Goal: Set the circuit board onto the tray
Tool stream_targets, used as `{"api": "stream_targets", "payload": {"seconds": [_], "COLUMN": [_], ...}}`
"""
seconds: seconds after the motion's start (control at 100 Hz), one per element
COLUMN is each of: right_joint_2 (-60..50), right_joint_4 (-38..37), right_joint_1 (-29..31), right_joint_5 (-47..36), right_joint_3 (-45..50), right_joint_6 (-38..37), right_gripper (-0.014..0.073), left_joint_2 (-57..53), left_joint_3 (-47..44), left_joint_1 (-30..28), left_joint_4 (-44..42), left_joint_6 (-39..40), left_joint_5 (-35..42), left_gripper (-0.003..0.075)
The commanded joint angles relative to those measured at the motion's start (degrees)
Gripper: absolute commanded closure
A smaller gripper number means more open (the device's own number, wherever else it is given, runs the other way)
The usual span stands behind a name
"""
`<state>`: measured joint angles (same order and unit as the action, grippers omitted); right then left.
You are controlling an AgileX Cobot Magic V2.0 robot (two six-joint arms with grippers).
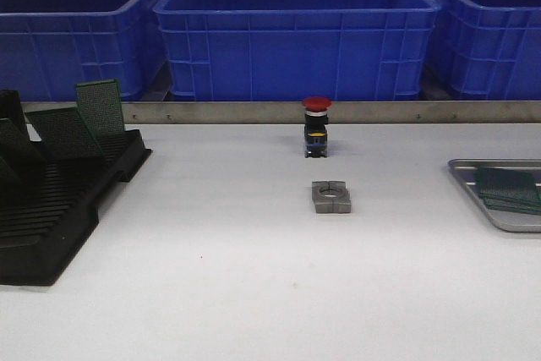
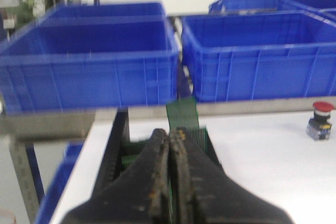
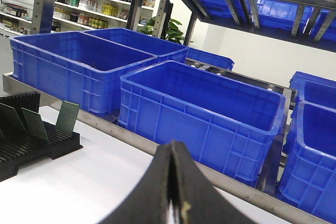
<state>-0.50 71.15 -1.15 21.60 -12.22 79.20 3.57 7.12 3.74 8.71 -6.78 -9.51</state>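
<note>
Behind the white table (image 1: 254,293) runs a steel rail, and beyond it stand large blue plastic bins (image 1: 296,35) in a row, with shelving visible further back in the right wrist view. On the left of the table sits a black slotted plastic rack (image 1: 59,209), and several green circuit boards (image 1: 100,107) stand upright or leaning in its slots. Near the middle of the table stands a small push-button switch with a red mushroom cap (image 1: 316,127), and just in front of it, apart from it, lies a small square grey metal block with a round hole (image 1: 331,197). At the right edge of the front view lies the flat silver-grey metal tray with rounded corners (image 1: 473,183), partly cut off by the frame; green circuit boards already on the tray (image 1: 507,189) lie flat inside it, stacked and slightly skewed.

Neither arm shows in the front view. In the left wrist view the left gripper (image 2: 169,145) has its dark jaws pressed together with nothing between them, held over the near end of the rack with a green board upright just beyond the tips. In the right wrist view the right gripper (image 3: 175,156) likewise has its jaws pressed together and holds nothing, facing the bins, with the rack well off to one side
</note>
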Motion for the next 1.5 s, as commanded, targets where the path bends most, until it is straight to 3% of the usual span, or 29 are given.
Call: {"api": "stream_targets", "payload": {"seconds": [0.0, 0.16, 0.19, 0.27, 0.6, 1.49], "right_joint_2": [0.7, 0.7, 0.7, 0.8, 0.8, 0.8], "right_joint_4": [1.9, 1.9, 1.9, 1.9, 1.9, 1.9], "right_joint_1": [-0.1, -0.1, -0.1, -0.1, -0.1, -0.1], "right_joint_5": [-1.4, -1.4, -1.4, -1.2, -1.2, -1.2], "right_joint_3": [-1.4, -1.4, -1.4, -1.4, -1.4, -1.4], "right_joint_6": [0.3, 0.3, 0.3, 0.3, 0.3, 0.3], "right_gripper": [0.0655, 0.0655, 0.0655, 0.0655, 0.0655, 0.0655], "left_joint_2": [-0.3, -5.9, -5.6, -5.7, -5.6, -5.6], "left_joint_3": [-2.2, -10.2, -9.8, -9.9, -9.9, -9.9], "left_joint_1": [-0.2, -0.8, -1.1, -2.2, -3.3, -3.5], "left_joint_4": [-11.5, -12.7, -12.7, -12.7, -12.7, -11.2], "left_joint_6": [15.0, 17.0, 17.0, 17.0, 12.6, 12.6], "left_joint_5": [4.9, 6.5, 2.9, 2.3, 2.3, 2.9], "left_gripper": [0.0741, 0.0741, 0.0741, 0.0741, 0.0741, 0.0741]}}
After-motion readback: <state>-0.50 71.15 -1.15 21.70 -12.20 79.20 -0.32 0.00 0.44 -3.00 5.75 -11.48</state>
